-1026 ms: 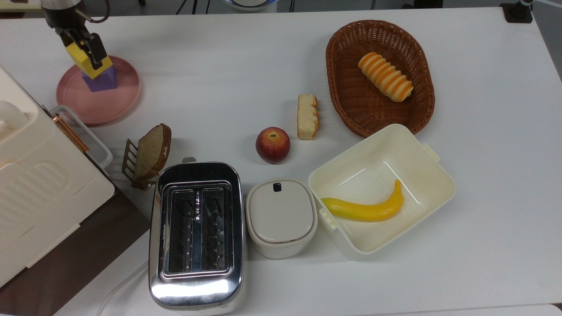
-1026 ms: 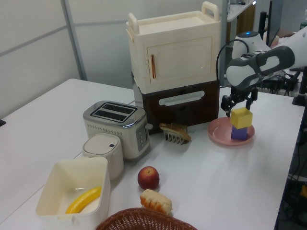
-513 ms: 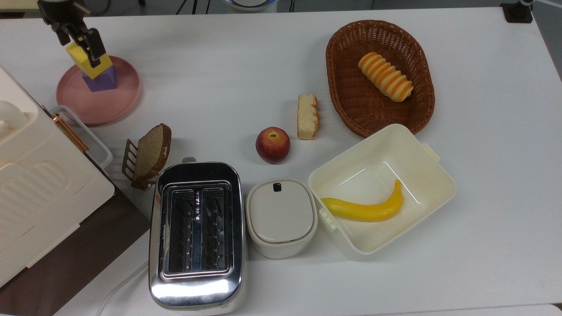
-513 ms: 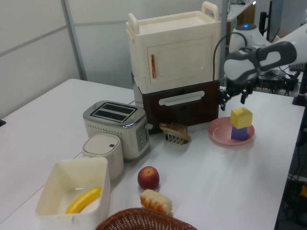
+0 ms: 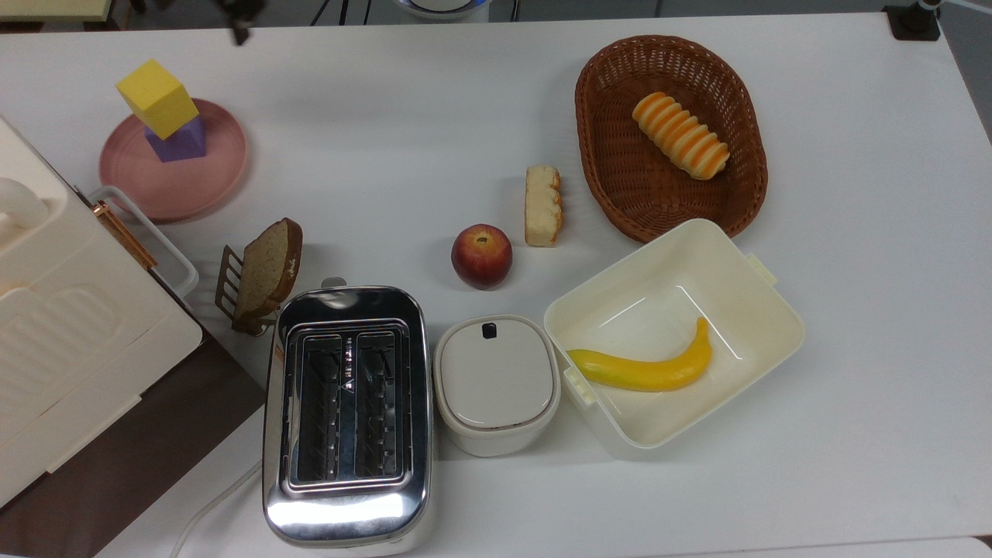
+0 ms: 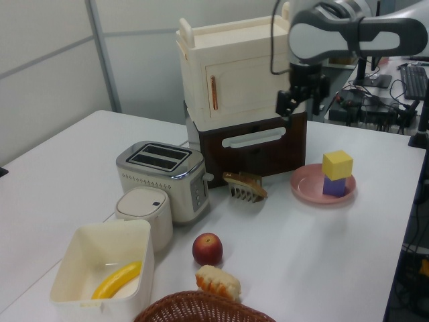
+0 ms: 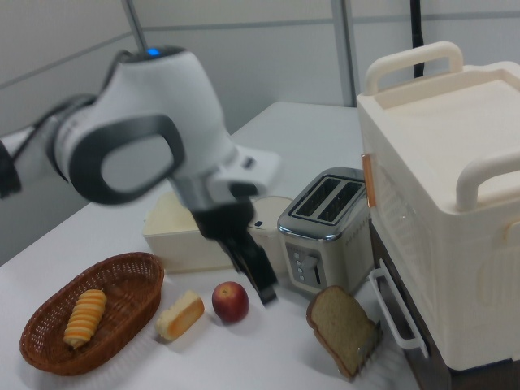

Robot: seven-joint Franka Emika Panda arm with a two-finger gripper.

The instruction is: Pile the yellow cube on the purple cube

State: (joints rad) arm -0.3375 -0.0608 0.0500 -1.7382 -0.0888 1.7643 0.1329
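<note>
The yellow cube sits on top of the purple cube, slightly turned against it, and both stand on a pink plate at the top view's far left. In the left view the stack, yellow cube over purple cube, stands free on the plate. My gripper hangs open and empty well above the table, up and to the left view's left of the stack, in front of the cream cabinet. In the right view the gripper points down near the apple.
A cream and brown cabinet sits beside the plate. A bread slice on a rack, toaster, lidded white pot, apple, a bread piece, a wicker basket and an open box holding a banana fill the table's middle and right.
The gripper has let go of the yellow cube, risen and swung away from the stack towards the left view's left. The yellow cube stays on the purple cube.
</note>
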